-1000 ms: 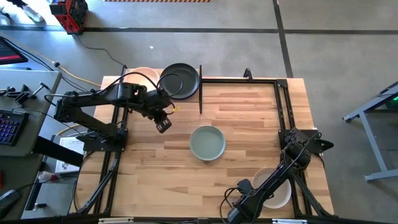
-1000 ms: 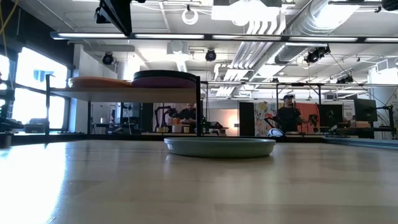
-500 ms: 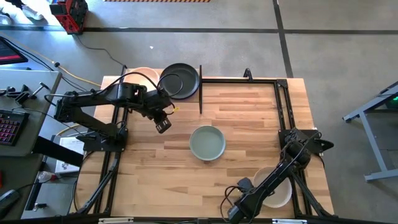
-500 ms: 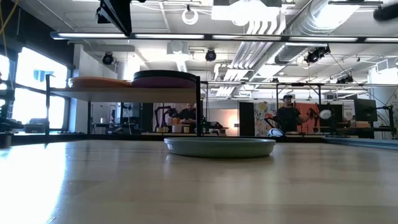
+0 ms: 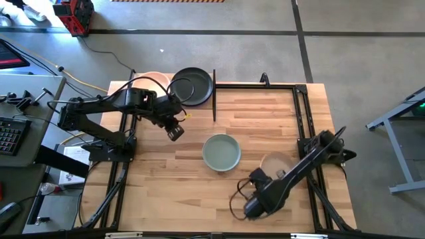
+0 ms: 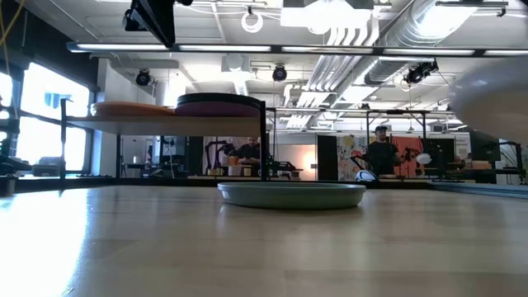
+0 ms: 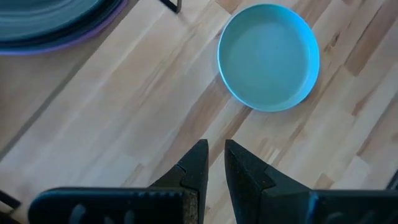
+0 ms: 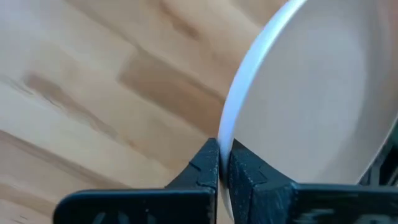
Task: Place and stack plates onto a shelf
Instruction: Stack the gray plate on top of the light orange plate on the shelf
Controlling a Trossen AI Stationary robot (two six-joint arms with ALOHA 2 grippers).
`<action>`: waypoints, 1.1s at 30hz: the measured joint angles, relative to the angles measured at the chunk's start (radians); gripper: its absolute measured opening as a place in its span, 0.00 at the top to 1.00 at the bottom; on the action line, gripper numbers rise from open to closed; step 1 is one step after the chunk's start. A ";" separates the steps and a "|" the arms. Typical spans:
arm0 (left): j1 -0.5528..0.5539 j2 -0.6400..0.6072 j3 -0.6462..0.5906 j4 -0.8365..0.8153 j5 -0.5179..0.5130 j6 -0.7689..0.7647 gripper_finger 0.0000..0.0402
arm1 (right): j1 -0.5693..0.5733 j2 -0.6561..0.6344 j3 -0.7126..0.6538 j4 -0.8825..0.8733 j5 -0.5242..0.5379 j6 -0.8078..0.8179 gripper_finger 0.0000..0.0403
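Note:
My right gripper point(image 5: 267, 176) is shut on a beige plate point(image 5: 275, 162) above the table's near right part; the plate also shows pale and blurred in the low view point(image 6: 495, 99). A sage green plate point(image 5: 221, 152) rests on its base at the table's middle. The shelf point(image 6: 165, 125) stands at the far left on black posts. It bears a peach plate point(image 5: 153, 79) and a stack topped by a black plate point(image 5: 192, 86) with a purple one point(image 6: 219, 108) beneath. My left gripper point(image 5: 174, 133) hovers, slightly open and empty, between the shelf and the green plate point(image 7: 268, 57). My right gripper pinches the beige plate's rim point(image 8: 225, 134) between its two fingers, one on the inner face and one on the underside. The plate is lifted clear of the table and tilted, reaching away from the fingers toward the far side.
A black metal frame point(image 5: 299, 99) runs along the table's far and right edges. A black post point(image 5: 214, 99) stands at the shelf's right end. Bare wood lies between the green plate and the frame. People stand in the room beyond the table point(image 6: 381, 153).
My right gripper has risen from the table's near right corner and gone toward the far edge and the middle, carrying the beige plate. The plate has come up off the table and now hangs tilted and clear.

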 joint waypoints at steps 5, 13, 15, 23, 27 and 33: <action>0.042 0.000 0.000 0.000 0.051 -0.044 0.89 | -0.066 -0.091 0.000 -0.011 0.093 -0.143 1.00; 0.129 0.000 0.000 0.000 0.063 -0.051 0.89 | -0.234 -0.196 0.002 0.020 0.140 -0.558 1.00; 0.150 0.000 0.000 0.000 0.061 -0.022 0.89 | -0.280 -0.211 0.002 0.053 0.145 -0.668 1.00; 0.197 0.000 0.000 0.000 0.051 0.052 0.89 | -0.439 -0.256 0.002 0.142 0.189 -1.049 1.00; 0.207 0.000 0.000 0.000 0.051 0.081 0.88 | -0.511 -0.279 0.002 0.165 0.192 -1.218 1.00; 0.212 0.003 0.000 -0.002 0.051 0.081 0.82 | -0.610 -0.310 0.002 0.226 0.222 -1.449 1.00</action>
